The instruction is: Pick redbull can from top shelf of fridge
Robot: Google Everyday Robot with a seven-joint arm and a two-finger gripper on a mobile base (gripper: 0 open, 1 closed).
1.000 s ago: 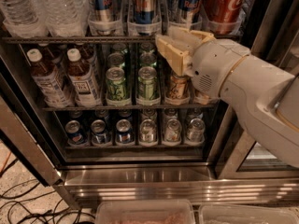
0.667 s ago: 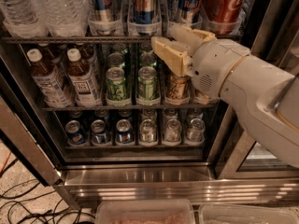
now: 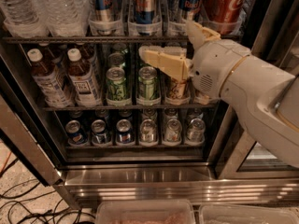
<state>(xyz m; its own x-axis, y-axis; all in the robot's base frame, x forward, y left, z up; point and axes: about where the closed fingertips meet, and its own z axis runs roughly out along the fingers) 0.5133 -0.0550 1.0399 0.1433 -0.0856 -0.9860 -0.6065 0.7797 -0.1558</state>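
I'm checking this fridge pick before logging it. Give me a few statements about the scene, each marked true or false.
1. The gripper holds a redbull can. False: the gripper is open and empty, just below the top shelf; the redbull cans stand on that shelf.
2. A Coca-Cola can stands at the top shelf's right end. True.
3. Water bottles stand at the top shelf's left end. True.
4. The green cans sit on the lowest shelf. False: the green cans are on the middle shelf.

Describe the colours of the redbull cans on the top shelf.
The redbull cans are blue and silver with red lettering; camera view. The gripper sits just below.
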